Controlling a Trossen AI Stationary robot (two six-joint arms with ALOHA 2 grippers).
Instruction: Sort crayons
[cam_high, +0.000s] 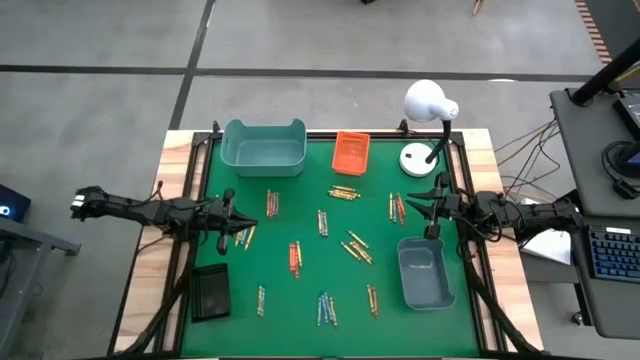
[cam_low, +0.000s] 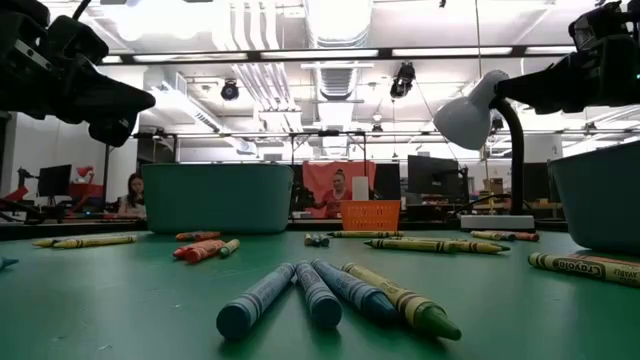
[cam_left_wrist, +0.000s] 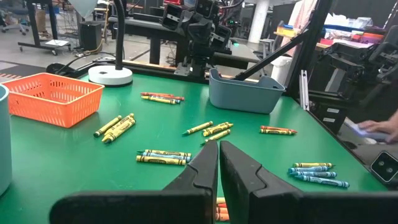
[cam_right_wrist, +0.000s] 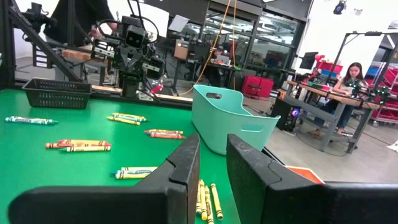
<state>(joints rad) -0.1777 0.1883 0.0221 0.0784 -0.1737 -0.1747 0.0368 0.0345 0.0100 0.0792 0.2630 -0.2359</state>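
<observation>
High view shows both arms reaching in level from the sides of the desk (cam_high: 310, 330). The left hand (cam_high: 228, 212) sits at the left of the green mat, its fingers (cam_left_wrist: 199, 171) pressed shut on nothing. The right hand (cam_high: 432, 205) sits at the right edge, just above the grey bin (cam_high: 425, 272), fingers (cam_right_wrist: 186, 165) slightly parted with nothing between them.

Crayons (cam_high: 350, 245) lie flat in small loose clusters across the middle of the frame: yellow ones, orange-red ones and a blue group near the bottom.

A teal bin (cam_high: 264, 146) and an orange basket (cam_high: 351, 151) line the top edge, a white lamp (cam_high: 428, 125) fills the upper right, and a black tray (cam_high: 210, 292) the lower left. Bare green shows between clusters.
</observation>
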